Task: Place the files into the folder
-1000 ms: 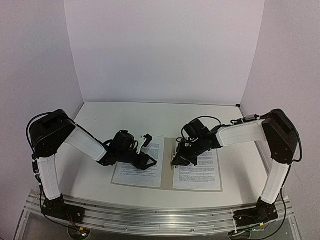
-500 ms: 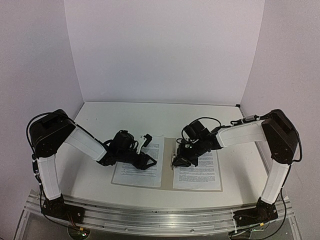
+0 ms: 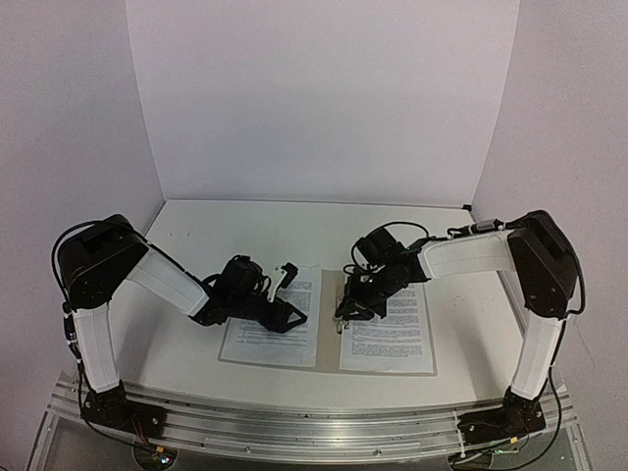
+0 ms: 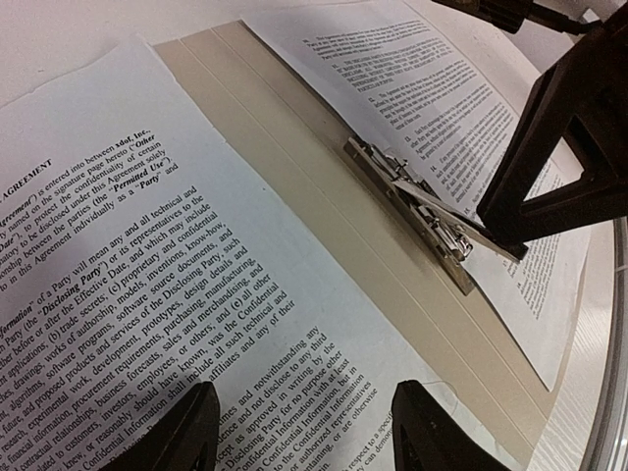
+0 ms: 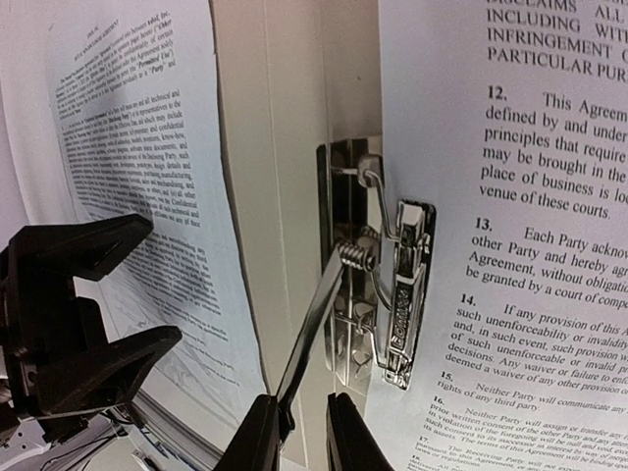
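The beige folder point(image 3: 330, 339) lies open on the table with a printed white sheet on each cover: the left sheet point(image 3: 270, 341) and the right sheet point(image 3: 392, 339). The metal clip point(image 5: 397, 294) at the spine presses on the right sheet's edge, and its lever point(image 5: 314, 324) stands raised. My right gripper point(image 5: 304, 437) is nearly closed round the lever's tip, which lies against its left finger. It shows at the spine in the top view point(image 3: 343, 314). My left gripper point(image 4: 304, 442) is open, its fingers over the left sheet just inside its inner edge point(image 3: 292, 316).
White walls close in the table at the back and both sides. A metal rail point(image 3: 314, 417) runs along the near edge. Bare tabletop point(image 3: 294, 231) lies behind the folder.
My right gripper has shifted slightly back and left at the clip. The left arm and both sheets have not moved.
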Tool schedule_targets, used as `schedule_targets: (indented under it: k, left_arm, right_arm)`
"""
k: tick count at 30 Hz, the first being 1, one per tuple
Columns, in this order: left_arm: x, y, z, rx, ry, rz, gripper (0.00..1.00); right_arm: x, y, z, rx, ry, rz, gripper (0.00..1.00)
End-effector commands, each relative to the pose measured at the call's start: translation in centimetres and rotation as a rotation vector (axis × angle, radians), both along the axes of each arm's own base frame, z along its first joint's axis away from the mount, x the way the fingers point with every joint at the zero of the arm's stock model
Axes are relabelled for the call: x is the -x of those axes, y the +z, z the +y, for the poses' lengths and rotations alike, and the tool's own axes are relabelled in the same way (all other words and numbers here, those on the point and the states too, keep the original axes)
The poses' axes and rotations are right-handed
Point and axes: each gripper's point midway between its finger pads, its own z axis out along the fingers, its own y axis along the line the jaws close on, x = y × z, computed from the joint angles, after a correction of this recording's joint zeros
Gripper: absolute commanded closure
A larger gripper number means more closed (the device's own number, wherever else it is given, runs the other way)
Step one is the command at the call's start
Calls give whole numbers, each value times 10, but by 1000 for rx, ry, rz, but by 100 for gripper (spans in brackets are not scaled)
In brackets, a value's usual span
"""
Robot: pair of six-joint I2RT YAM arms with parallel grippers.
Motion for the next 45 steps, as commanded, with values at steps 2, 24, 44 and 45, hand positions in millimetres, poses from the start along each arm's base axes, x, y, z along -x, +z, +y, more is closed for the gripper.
schedule_targets:
  k: [2,24,44,45]
  left_arm:
    - [7,-33,22,-89,40,79,39]
    - [6,-33,20,-89,36,72,39]
    - [5,-37,24,-104,52,80,39]
    - [5,-37,24,-103,53,80,39]
  right_arm:
    - [-3,-6,-12,64,-15,13,83]
    - [8,-10,1,9,61,65,75]
    - [31,-53,-48,206,46,90,76]
    - [30,-54,-49,212,46,86,76]
